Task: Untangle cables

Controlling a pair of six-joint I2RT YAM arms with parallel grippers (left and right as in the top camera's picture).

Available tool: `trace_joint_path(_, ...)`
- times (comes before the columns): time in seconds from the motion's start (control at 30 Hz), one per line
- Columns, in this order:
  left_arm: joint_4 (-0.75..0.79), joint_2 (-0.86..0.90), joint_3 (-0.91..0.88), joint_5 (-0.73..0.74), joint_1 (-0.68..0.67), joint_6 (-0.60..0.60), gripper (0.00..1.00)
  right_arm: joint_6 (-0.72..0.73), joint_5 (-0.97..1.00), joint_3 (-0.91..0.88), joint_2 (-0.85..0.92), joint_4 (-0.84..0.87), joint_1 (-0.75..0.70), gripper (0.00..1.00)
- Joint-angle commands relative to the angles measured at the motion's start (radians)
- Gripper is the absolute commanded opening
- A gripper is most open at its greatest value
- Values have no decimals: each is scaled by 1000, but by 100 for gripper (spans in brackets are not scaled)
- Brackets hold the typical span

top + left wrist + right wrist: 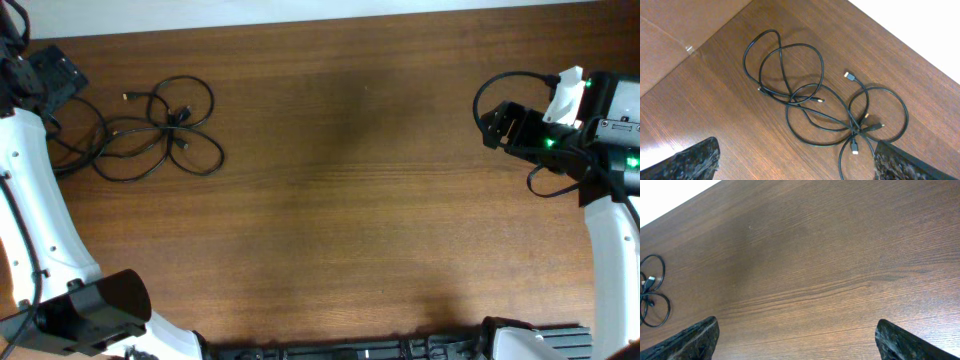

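The cables [160,130] are thin black cords lying in a tangle of overlapping loops on the far left of the wooden table [350,200]. In the left wrist view the tangle [858,129] spreads across the middle, with small metal-tipped plugs [854,147] at the loose ends. My left gripper [797,157] hovers open high above the table and holds nothing; from overhead it [58,80] sits at the tangle's left side. Far off at the table's right side, my right gripper [490,125] is open and empty. Its wrist view shows bare wood between the fingers [796,335] and cable loops [669,310] at the left edge.
The table's far edge meets a white wall [920,30] just behind the cables. Thick black wires [500,85] loop off the right arm. A black rail [350,350] runs along the near edge between the arm bases.
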Motion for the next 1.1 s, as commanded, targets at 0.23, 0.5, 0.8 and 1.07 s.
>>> trace_joint_path(0.23,-2,0,6,7,3,1,99,-11,9,24,-8,0,-5,99)
trace_joint_path(0.5,-2,5,6,6,3,1,99,-11,9,24,-8,0,-5,99)
trace_joint_path(0.8,-5,4,6,32,2,0,99,-11,9,24,-8,0,-5,99)
trace_joint_path(1.07,109,-27,1,170,-49,1,99,-11,9,24,-8,0,-5,99)
